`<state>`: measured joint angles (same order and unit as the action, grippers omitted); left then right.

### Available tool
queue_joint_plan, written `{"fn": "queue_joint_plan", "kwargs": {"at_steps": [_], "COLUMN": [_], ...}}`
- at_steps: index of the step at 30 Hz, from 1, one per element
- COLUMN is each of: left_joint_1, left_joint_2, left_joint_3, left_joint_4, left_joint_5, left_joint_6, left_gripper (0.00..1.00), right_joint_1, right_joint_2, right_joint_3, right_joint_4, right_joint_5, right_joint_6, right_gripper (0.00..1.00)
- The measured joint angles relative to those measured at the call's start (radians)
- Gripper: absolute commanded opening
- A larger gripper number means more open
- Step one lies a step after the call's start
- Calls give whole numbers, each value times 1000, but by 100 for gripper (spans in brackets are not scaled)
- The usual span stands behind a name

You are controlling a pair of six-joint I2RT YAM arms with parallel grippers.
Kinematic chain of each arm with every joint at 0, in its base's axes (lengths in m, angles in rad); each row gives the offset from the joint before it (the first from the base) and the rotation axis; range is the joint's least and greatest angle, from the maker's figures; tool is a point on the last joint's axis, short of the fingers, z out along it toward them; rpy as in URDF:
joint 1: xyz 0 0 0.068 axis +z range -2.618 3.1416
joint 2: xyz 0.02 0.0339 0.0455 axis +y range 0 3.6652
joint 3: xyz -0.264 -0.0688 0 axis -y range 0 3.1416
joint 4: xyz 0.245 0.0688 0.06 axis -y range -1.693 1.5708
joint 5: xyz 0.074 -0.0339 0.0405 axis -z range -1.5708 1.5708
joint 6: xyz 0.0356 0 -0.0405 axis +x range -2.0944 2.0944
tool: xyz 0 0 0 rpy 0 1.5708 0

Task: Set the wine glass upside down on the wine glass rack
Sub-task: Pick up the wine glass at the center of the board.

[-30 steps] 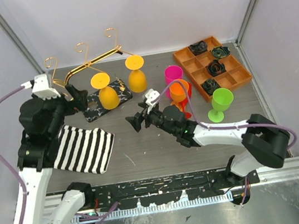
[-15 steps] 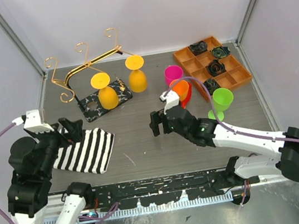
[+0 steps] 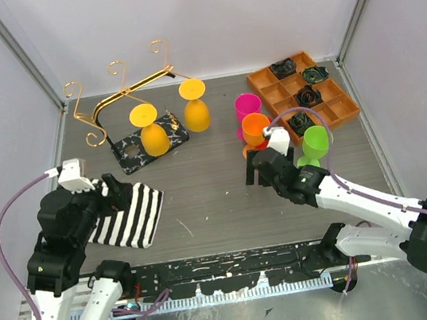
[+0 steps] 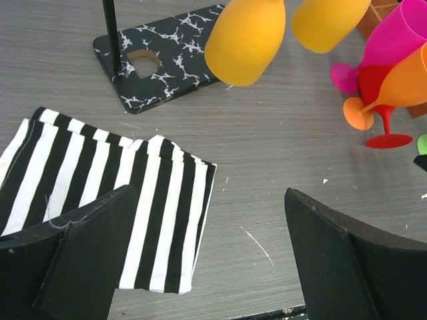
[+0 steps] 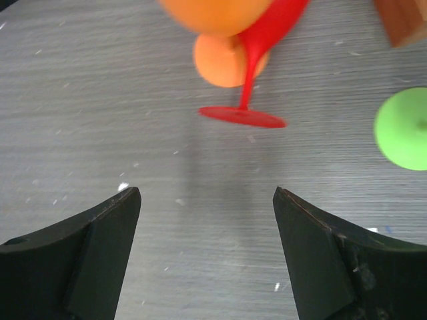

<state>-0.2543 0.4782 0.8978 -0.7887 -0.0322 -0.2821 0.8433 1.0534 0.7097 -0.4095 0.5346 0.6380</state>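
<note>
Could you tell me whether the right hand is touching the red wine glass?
Apart. In the right wrist view, bare table shows between the right hand and the foot of the red wine glass ahead of it.

1. I count two yellow glasses.
2. One pink glass, one orange glass, one red glass, one green glass.
3. One gold rack, one striped cloth, one orange tray.
4. Four black things.
</note>
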Motion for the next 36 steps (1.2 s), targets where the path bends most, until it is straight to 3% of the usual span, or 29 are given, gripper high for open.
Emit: {"fn": "queue_joint_plan", "kwargs": {"at_steps": [7,15,25,36], "left_joint_1": [0,0,0,0], "left_joint_2": [-17,-15,3,3], "left_joint_3": [0,-2,-4,-4], "left_joint_4": [-3,-3,-3,-3], "left_joint_5": [-5,-8,-1,1], "left_joint_6": [0,0,0,0], "left_gripper": [99,99,99,99], "right_joint_1": [-161,-283,-312,-340], "right_joint_2": [0,76,190,243], "right_joint_3": [-1,-10,-24,-47], "right_joint_4": [3,117,257,304], "right_joint_5": [-15,-77,-134,-144], "right_joint_6": [-15,-61,-78,-70], "right_gripper": [83,80,75,67]}}
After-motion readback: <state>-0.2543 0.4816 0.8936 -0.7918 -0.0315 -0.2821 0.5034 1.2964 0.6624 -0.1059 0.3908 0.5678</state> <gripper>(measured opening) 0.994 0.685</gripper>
